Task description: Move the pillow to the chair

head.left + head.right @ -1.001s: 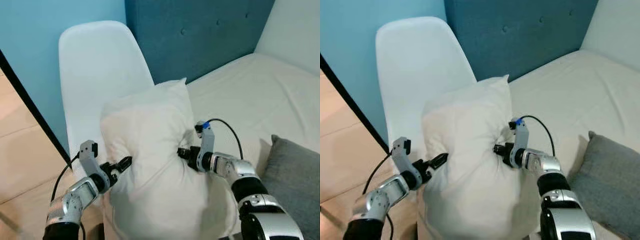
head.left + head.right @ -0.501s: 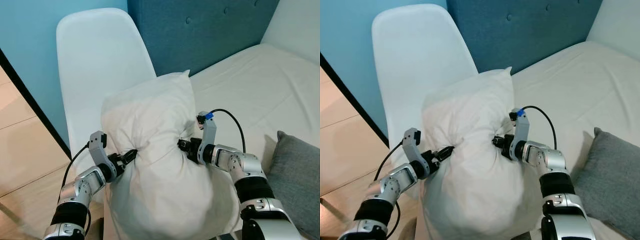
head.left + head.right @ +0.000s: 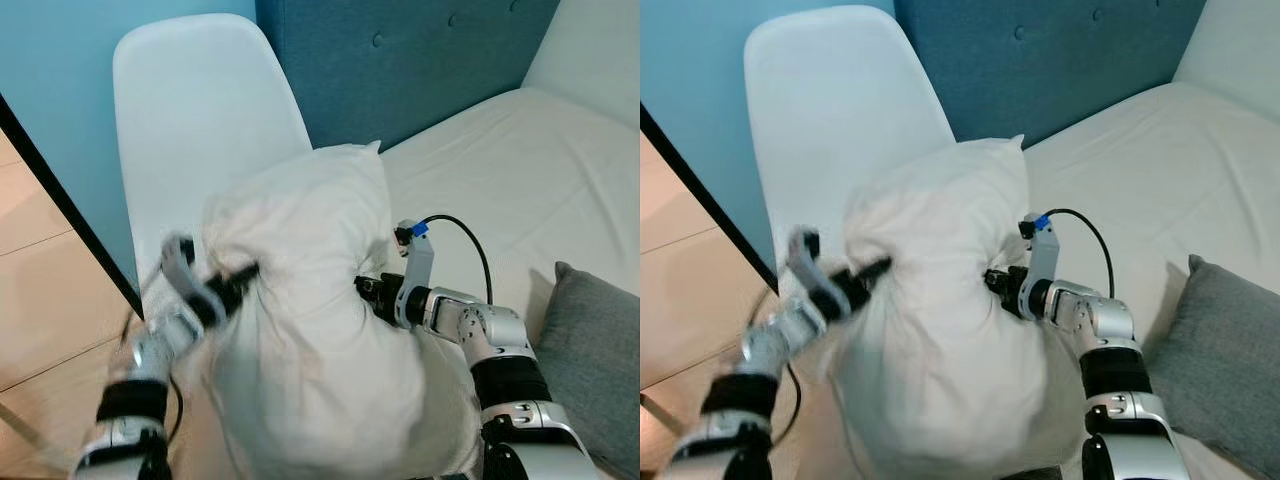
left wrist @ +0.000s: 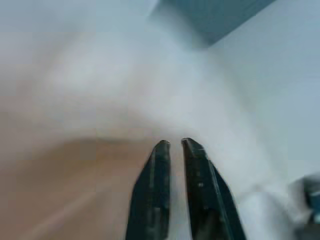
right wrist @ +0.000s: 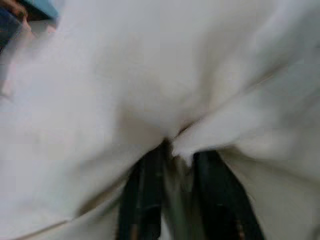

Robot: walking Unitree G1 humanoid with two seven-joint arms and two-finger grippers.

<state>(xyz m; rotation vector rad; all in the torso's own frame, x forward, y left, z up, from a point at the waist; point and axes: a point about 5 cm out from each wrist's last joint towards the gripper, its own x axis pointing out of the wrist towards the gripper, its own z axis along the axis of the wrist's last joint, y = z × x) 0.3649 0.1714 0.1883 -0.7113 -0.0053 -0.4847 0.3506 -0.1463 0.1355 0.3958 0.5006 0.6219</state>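
The bed (image 3: 500, 170) carries a grey cushion (image 3: 590, 350); the pillow (image 3: 310, 330) seems to rest on its edge.

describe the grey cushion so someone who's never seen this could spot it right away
Start at the bed with its cream sheet, beside the white chair. The grey cushion lies on its near right corner, next to the robot's right arm. Unlike the white pillow, it is grey, and no gripper touches it.

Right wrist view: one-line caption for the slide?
Right gripper pinching a fold of the white pillow between its black fingers.
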